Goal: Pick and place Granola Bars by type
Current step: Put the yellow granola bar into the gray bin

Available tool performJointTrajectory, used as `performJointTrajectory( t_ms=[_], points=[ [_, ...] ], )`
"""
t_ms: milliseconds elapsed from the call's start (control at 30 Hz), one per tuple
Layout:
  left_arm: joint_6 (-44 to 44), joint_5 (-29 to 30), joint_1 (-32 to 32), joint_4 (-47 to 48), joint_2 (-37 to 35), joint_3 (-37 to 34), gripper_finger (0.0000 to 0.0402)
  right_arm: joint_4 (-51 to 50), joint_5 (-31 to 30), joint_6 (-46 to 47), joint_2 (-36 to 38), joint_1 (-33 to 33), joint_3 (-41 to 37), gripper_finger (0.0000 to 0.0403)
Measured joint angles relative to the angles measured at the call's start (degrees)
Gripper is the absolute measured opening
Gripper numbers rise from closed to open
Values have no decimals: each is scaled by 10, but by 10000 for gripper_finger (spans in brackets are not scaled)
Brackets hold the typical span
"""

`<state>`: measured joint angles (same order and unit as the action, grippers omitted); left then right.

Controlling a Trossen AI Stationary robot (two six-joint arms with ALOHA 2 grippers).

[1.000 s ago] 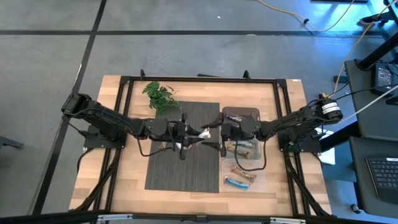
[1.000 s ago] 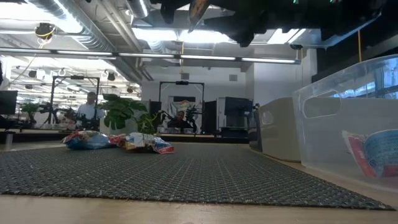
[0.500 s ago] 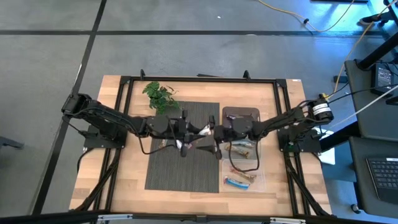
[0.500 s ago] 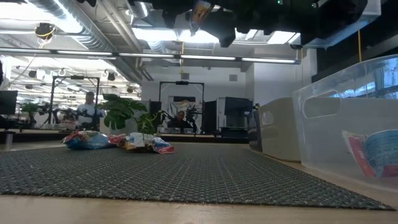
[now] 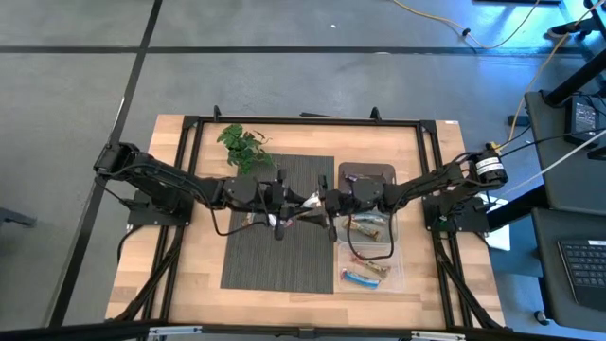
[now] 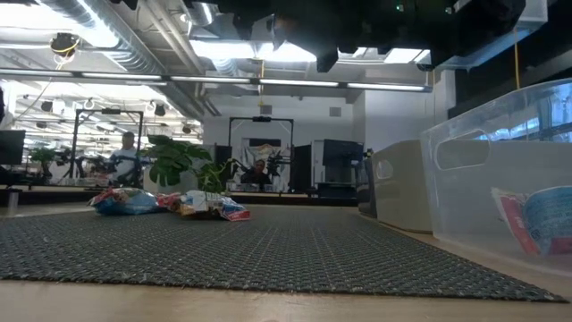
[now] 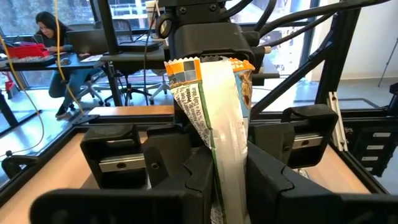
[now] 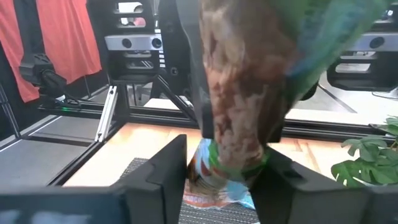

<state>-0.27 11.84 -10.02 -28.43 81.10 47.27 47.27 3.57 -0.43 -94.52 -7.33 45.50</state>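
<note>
One granola bar (image 7: 217,112) in an orange-tan and green wrapper hangs in the air over the dark mat (image 5: 279,256). It sits between my two grippers, which meet nose to nose at the table's middle. My left gripper (image 5: 301,202) is shut on one end and my right gripper (image 5: 324,203) is shut on the other end (image 8: 242,93). Several more bars lie in a heap on the mat (image 6: 170,204), below the left gripper in the high view (image 5: 254,224). My left gripper pinches the bar's end nearest to it (image 7: 225,186) between its two fingers. The fingers lie level, come from the table's left and run along the bar. The bar sticks out past them toward the right gripper, clear of the mat. My right gripper has its two fingers (image 8: 169,171) on either side of the bar's other end (image 8: 233,168) and closed against the wrapper. It comes level from the table's right, along the bar. The bar is clear of the table.
Clear bins (image 5: 371,270) holding bars stand right of the mat, with a grey one (image 5: 367,175) behind them. A green plant sprig (image 5: 243,145) lies at the mat's far left corner. A black frame (image 5: 303,121) runs round the table. People sit in the room beyond.
My right gripper has barely moved and is still beside the left gripper. Its fingers have closed from wide open onto the free end of the bar. The bar stays level in the air.
</note>
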Motion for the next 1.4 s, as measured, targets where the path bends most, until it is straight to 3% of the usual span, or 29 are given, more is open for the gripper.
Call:
performJointTrajectory(
  t_ms=[333, 667, 967, 1400],
  points=[
    [-5, 4, -1, 1, 0, 0, 71, -13, -17, -1, 1, 0, 0, 125],
    [-11, 5, -16, 11, 0, 0, 161, -45, -19, -1, 8, 0, 0, 123],
    [-51, 21, -16, 101, 0, 0, 171, -209, -54, 4, 68, 0, 0, 123],
    [-102, 20, -16, 240, 0, 0, 171, -522, -54, 108, 135, 1, 0, 123]
  ],
)
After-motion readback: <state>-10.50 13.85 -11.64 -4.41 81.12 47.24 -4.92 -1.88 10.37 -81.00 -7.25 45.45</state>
